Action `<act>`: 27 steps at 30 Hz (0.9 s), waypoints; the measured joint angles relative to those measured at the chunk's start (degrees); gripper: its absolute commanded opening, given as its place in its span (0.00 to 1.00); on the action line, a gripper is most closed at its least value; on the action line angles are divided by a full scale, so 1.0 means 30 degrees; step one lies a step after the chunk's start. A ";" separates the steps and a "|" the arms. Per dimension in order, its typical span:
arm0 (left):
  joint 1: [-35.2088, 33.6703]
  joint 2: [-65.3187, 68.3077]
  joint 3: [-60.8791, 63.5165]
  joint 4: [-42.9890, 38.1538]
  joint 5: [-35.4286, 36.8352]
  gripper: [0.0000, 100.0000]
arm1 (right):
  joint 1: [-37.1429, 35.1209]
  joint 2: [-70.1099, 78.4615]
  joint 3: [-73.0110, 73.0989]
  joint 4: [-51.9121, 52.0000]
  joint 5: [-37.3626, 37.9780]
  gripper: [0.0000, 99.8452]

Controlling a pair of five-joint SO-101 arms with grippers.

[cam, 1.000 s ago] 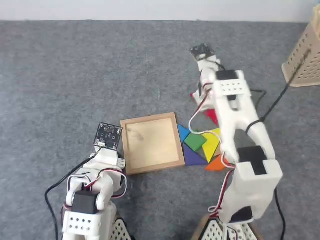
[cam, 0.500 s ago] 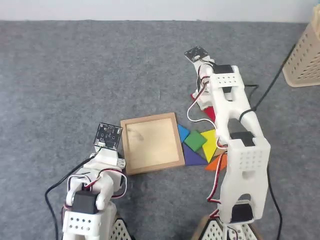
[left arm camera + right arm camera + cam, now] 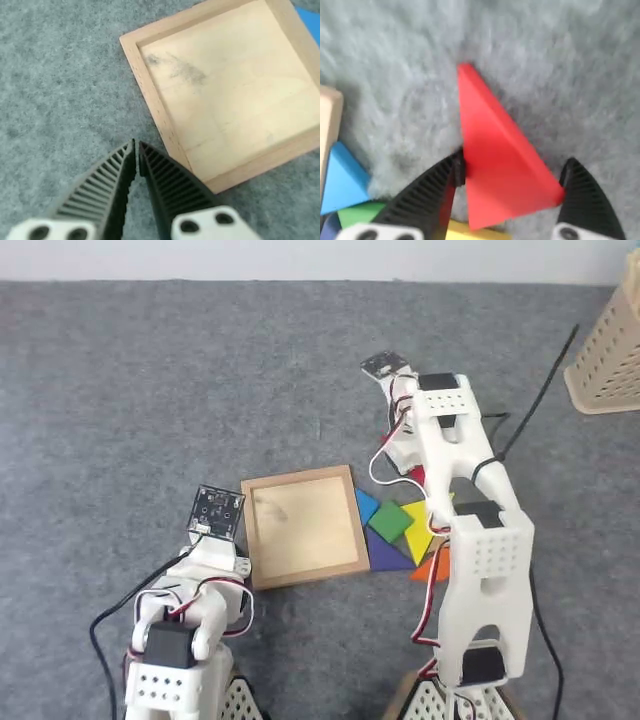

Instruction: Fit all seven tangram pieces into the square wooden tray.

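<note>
Tangram pieces lie in a loose cluster on the grey surface, just beside the right edge of the square wooden tray [image 3: 297, 478], which holds no piece. Nearest the tray is a blue triangle [image 3: 366, 506]. A green square [image 3: 391, 521], a yellow triangle [image 3: 420, 530], a dark blue triangle [image 3: 385, 553] and an orange piece [image 3: 432, 567] lie farther out from the tray.

A red triangle [image 3: 495, 165] is held off the surface at the far end of that cluster, a little apart from the tray's far right corner. The right pincer [image 3: 514, 165] is spread wide and straddles this triangle's broad end. One finger sits at a long edge and the other beside a corner, and the piece is gripped.

The step in hand appears to be picking up the first piece, the red triangle. The next move likely calls for carrying it over to the tray, and turning it so its right angle meets a tray corner.

The left pincer [image 3: 136, 146] is narrow, nearly closed and holding nothing. It hangs over the surface just beside the tray's near left corner.
</note>
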 measured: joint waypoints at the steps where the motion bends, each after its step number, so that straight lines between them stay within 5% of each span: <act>1: 0.0000 0.0000 0.0000 0.0000 0.0000 0.01 | -0.0029 0.0000 0.0000 0.0000 0.0000 0.17; 9: 0.0000 0.0000 0.0000 0.0000 0.0000 0.01 | -0.0059 -0.0791 0.0352 0.0234 -0.3018 0.01; 27: 0.0000 0.0000 0.0000 0.0000 0.0000 0.01 | -0.4073 -0.9055 0.4835 0.3253 -0.8703 0.01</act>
